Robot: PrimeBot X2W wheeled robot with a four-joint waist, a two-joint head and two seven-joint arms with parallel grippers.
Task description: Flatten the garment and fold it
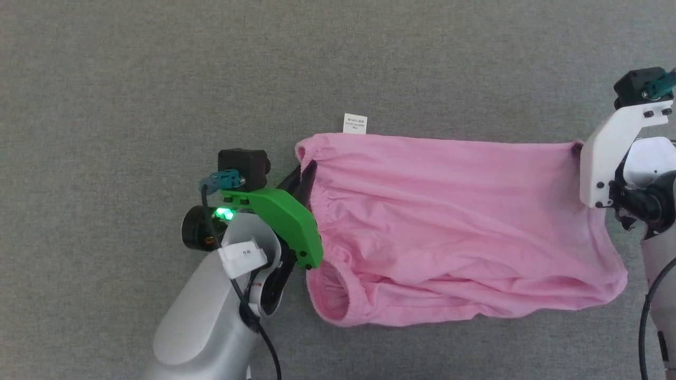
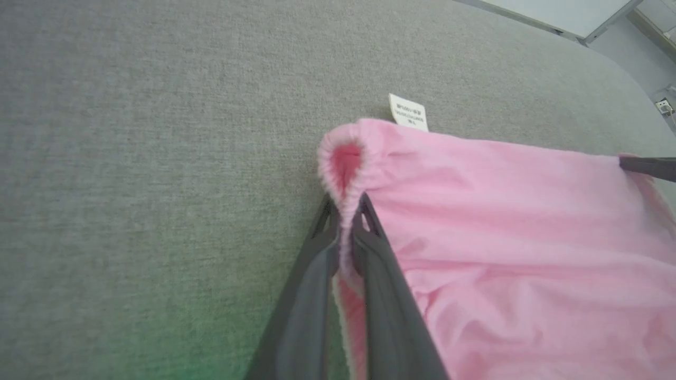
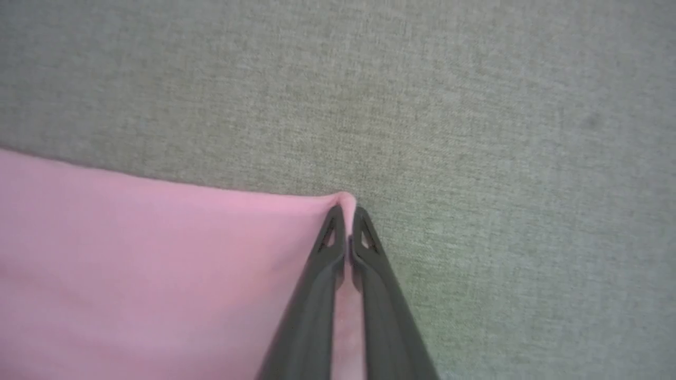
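Note:
The pink garment (image 1: 454, 221) lies stretched sideways on the grey cloth surface, its gathered waistband at the left and a small white label (image 1: 355, 123) at its far edge. My left gripper (image 1: 306, 177) is shut on the waistband near the far left corner; in the left wrist view the elastic edge (image 2: 346, 174) runs between the two dark fingers (image 2: 369, 274). My right gripper (image 3: 346, 211) is shut on the garment's far right corner (image 3: 346, 199); in the head view its fingertips sit at that corner (image 1: 576, 149). The garment (image 3: 158, 274) spreads left of the right fingers.
Grey fabric surface (image 1: 158, 79) extends all around the garment. In the left wrist view a pale panel (image 2: 565, 13) and a floor strip lie beyond the surface's far right edge. My right gripper's finger (image 2: 649, 168) shows at the far corner there.

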